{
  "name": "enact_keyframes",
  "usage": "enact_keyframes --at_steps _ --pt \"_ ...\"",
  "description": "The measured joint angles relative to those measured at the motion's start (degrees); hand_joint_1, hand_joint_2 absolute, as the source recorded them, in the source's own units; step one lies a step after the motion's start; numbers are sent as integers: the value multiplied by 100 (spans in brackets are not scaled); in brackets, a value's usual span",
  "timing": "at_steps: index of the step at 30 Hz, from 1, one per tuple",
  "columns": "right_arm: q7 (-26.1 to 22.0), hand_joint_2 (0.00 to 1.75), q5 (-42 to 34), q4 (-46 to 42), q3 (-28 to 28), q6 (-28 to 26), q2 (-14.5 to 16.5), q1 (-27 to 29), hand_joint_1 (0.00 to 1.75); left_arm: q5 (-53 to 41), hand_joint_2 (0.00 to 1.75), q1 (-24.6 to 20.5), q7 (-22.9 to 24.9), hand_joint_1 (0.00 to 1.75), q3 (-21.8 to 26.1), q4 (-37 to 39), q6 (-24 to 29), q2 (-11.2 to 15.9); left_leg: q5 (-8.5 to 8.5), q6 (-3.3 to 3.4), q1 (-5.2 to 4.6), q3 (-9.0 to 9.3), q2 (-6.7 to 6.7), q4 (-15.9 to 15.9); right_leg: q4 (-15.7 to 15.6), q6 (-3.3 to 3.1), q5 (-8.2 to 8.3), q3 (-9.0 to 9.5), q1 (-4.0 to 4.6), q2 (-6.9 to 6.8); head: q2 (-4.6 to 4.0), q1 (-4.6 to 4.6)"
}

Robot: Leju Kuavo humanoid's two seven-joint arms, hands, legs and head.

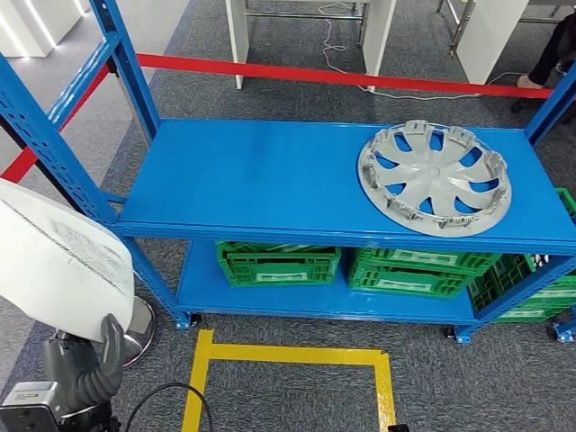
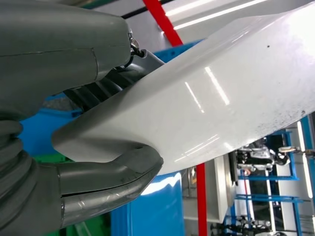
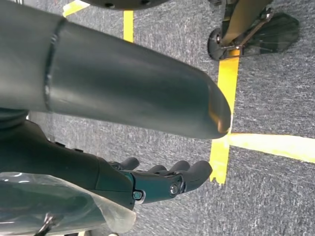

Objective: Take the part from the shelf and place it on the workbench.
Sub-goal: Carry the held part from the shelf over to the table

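- White part (image 1: 58, 256): the left hand (image 1: 92, 369) grips it by its edge, thumb and fingers clamped on either face, off the blue shelf (image 1: 272, 180)
- Right hand (image 3: 163, 179) hangs over the carpet, fingers apart, holding nothing
- Judged: the pickup is done; carrying to the tabletop and placing remain
- A silver hubcap (image 1: 435, 177) lies on the shelf

Even, bright overhead light reaches me in the head view, with soft shadow beneath the blue shelf (image 1: 272, 189). At 1 o'clock in the left wrist view, glare streaks the white panel (image 2: 223, 98). The near thumb (image 3: 130, 83) blurs.
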Motion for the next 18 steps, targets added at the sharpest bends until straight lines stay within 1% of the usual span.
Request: enact_keyframes --at_steps 1,3,4,5,6,7,9,10,11,12,13,14,15,16,17,18 --pt "18 0 -33 0 -1 20 -1 -2 0 -19 175 -2 -3 175 1 -1 12 -4 17 26 8 -7 5 -16 270 15 -169 -131 -3 5 0 11" --pt "81 0 -128 0 -8 131 0 3 0 -29 175 -7 -20 175 1 -1 43 -9 30 54 -5 -38 9 -13 1072 35 -542 -488 -2 8 0 31" --pt "113 0 -181 0 -17 209 1 8 0 -10 175 -10 -32 175 1 0 50 -11 35 62 -13 -47 11 -12 1381 44 -643 -626 -2 8 0 32" --pt "137 0 -230 0 -27 276 1 12 0 16 175 -14 -43 175 1 1 49 -12 43 67 -19 -52 12 -10 1562 49 -677 -706 -1 8 0 33" --pt "155 0 -274 0 -40 353 3 14 0 73 175 -23 -54 175 0 1 28 -14 51 69 -22 -53 12 -6 1518 48 -601 -674 -2 8 0 33" --pt "164 0 -310 0 -53 431 4 11 0 139 175 -35 -67 175 -1 2 -5 -16 58 69 -23 -52 11 3 1278 43 -448 -545 -2 7 0 33" --pt "170 0 -362 -1 -81 587 9 -5 0 280 175 -71 -108 175 -6 3 -91 -22 60 59 -29 -58 9 36 483 19 -83 -125 0 6 0 33" --pt "162 0 -377 -2 -93 641 12 -17 0 339 175 -91 -128 175 -10 3 -135 -26 56 45 -41 -76 7 68 120 3 35 66 3 9 0 34" --pt "131 0 -386 -2 -105 671 18 -27 0 391 175 -109 -143 175 -15 3 -186 -29 59 21 -52 -102 7 95 -91 -14 86 171 7 14 0 32" --pt "77 0 -393 -2 -119 686 24 -33 0 437 175 -124 -148 175 -22 3 -238 -32 68 -8 -62 -128 8 115 -169 -31 84 207 12 22 0 32" --pt "10 0 -398 -2 -132 687 31 -30 0 474 175 -133 -146 175 -29 3 -284 -35 84 -38 -67 -150 8 129 -175 -49 101 202 16 28 0 32" --pt "-59 0 -403 -2 -146 684 38 -23 0 499 175 -137 -143 175 -38 4 -323 -39 86 -66 -64 -162 6 137 -169 -80 125 180 6 26 0 33" --pt "-109 0 -407 -2 -160 680 43 -17 0 511 175 -136 -140 175 -45 4 -345 -42 32 -97 -60 -180 2 178 -176 -118 154 161 -4 19 0 34" --pt "-142 0 -409 -2 -171 676 48 -14 0 520 175 -137 -140 175 -51 5 -358 -44 -97 -130 -54 -221 -2 293 -187 -161 187 133 -16 10 0 26" --pt "-162 0 -410 -2 -180 674 53 -16 0 525 175 -138 -140 175 -57 5 -369 -44 -304 -164 -43 -299 -6 524 -196 -196 226 92 -27 1 0 19" --pt "-171 0 -406 -2 -185 676 55 -21 0 528 175 -140 -140 175 -63 6 -379 -43 -557 -199 -30 -407 -8 860 -193 -216 260 40 -27 -3 0 10"
